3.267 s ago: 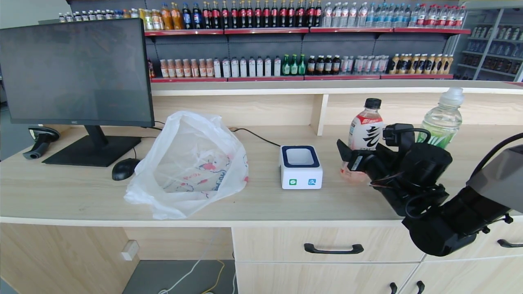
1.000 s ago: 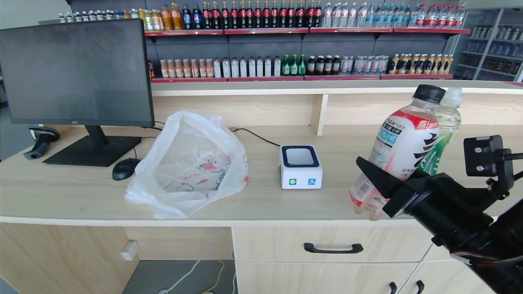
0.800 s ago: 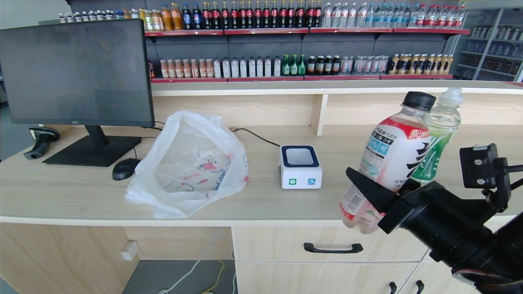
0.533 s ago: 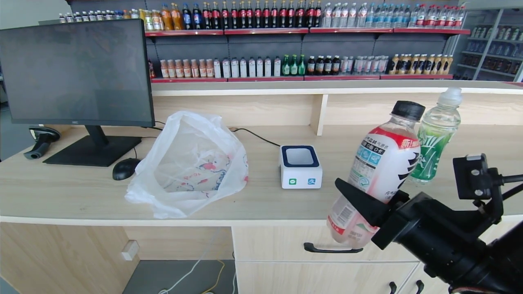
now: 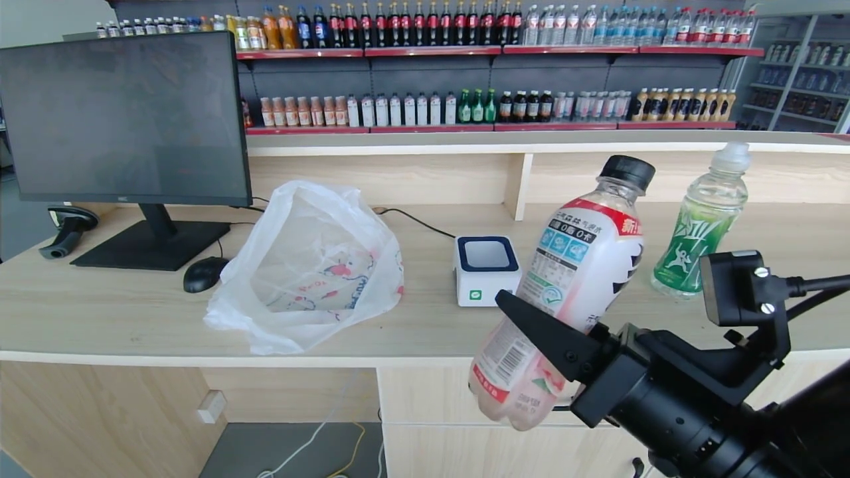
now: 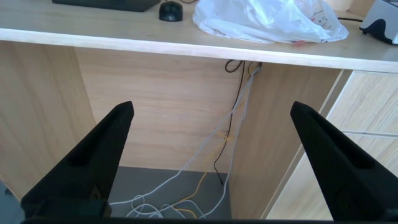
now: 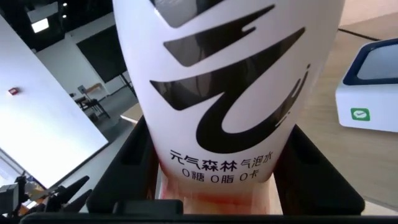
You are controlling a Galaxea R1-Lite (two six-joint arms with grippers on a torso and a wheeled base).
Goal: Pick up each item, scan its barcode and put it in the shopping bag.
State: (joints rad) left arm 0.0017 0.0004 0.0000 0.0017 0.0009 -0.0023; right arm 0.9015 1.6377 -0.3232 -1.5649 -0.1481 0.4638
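The wooden worktop carries a monitor at its back left corner, a black mouse just beside it and a white shopping bag nearer the front edge. A scanner sits mid-worktop — a green-labelled bottle stands upright toward the right end.

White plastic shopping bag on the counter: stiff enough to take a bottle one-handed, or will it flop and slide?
Probably floppy: the thin translucent white plastic shopping bag is crumpled and slumps on the wooden counter, its mouth sagging. Likely very light with nothing pinning it, so the black-capped plastic bottle may push it along.
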